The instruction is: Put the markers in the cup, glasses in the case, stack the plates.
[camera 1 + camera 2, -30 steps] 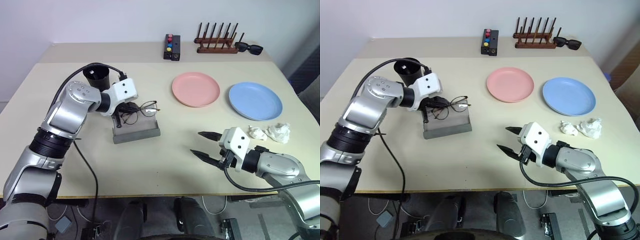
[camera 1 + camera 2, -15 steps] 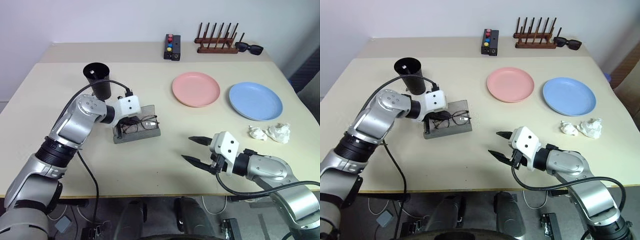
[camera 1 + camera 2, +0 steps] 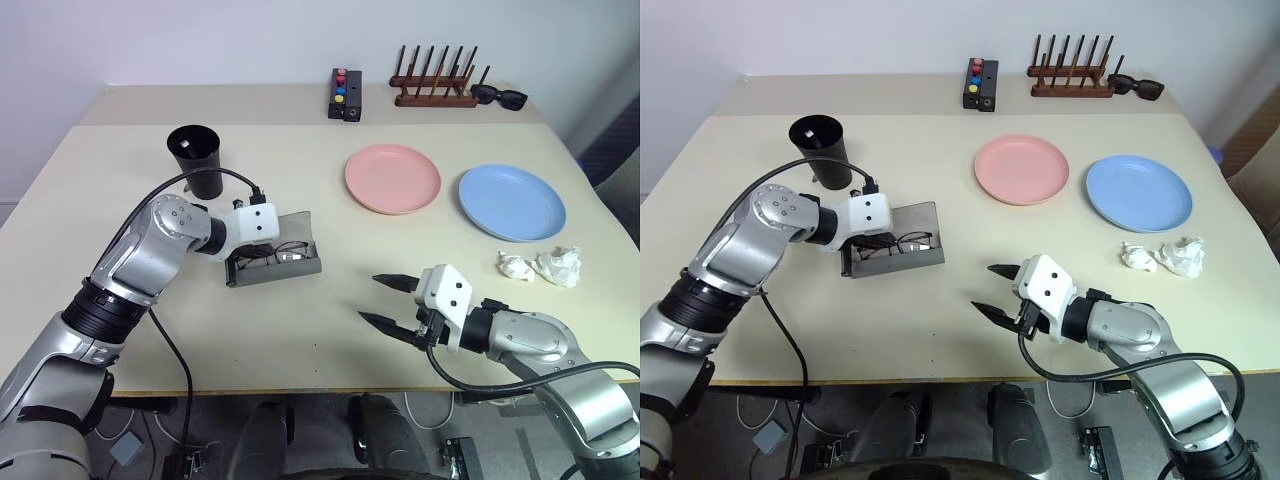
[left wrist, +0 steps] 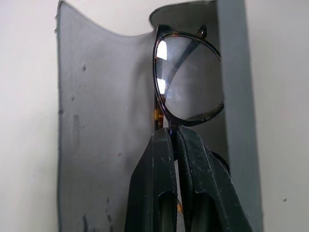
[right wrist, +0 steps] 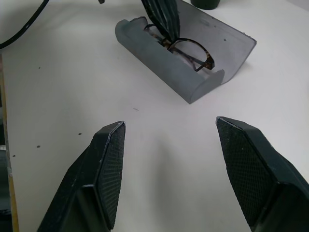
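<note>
Two plates lie apart; the left gripper pinches the glasses inside the case (seemingly seated), the right gripper gapes empty.

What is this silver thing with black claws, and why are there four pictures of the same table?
It is a robot with two arms. Two pictures come from cameras in its head; the close-ups come from a camera on each wrist. Its left gripper is shut on the glasses, lowering them into the open grey case. Its right gripper is open and holds nothing. On the table sit a black cup, a pink plate, a blue plate and crumpled tissues.
</note>
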